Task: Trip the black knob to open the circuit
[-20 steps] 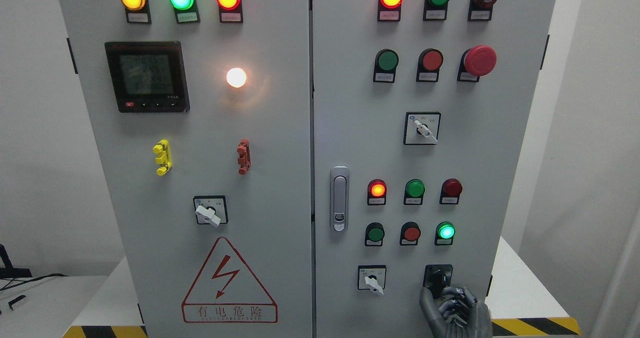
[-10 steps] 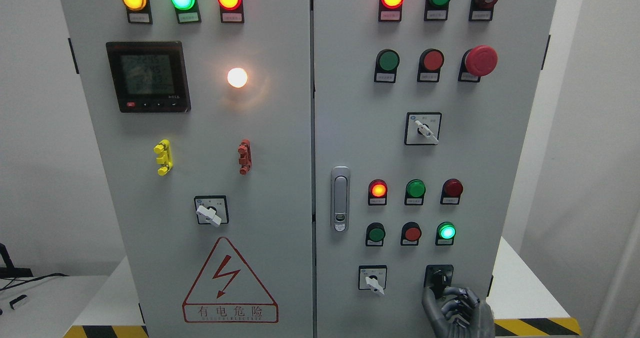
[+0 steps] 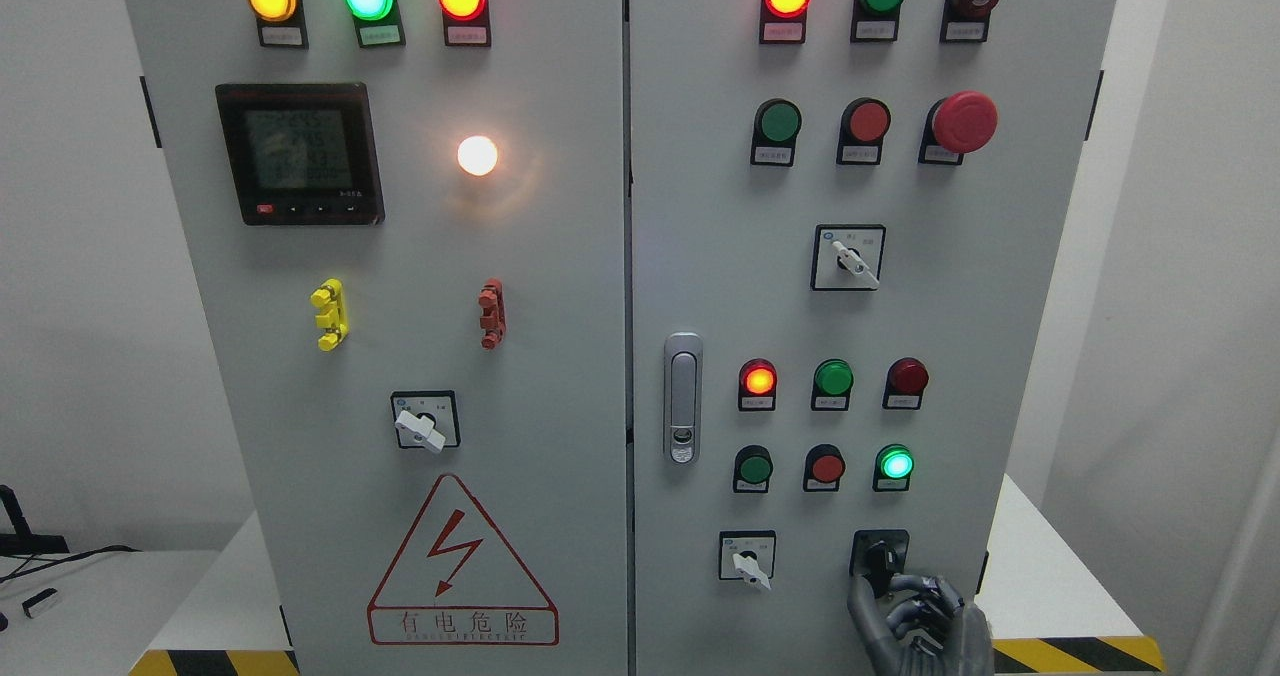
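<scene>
The right hand (image 3: 920, 621) reaches up at the cabinet's (image 3: 560, 286) lower right corner. Its fingers (image 3: 868, 601) touch the black knob (image 3: 880, 559).

right hand (image 3: 915, 621) cut off at bottom edge — black knob (image 3: 879, 559) partly hidden, button labels unreadable

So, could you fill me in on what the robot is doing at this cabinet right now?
The robot's right hand has come in at the lower right of the grey control cabinet and is at the black knob on the right door. Its thumb reaches up to the knob's lower edge while the other fingers curl beside it; a firm grip cannot be confirmed. The green lamp above the knob is lit. The left hand is out of view.
</scene>
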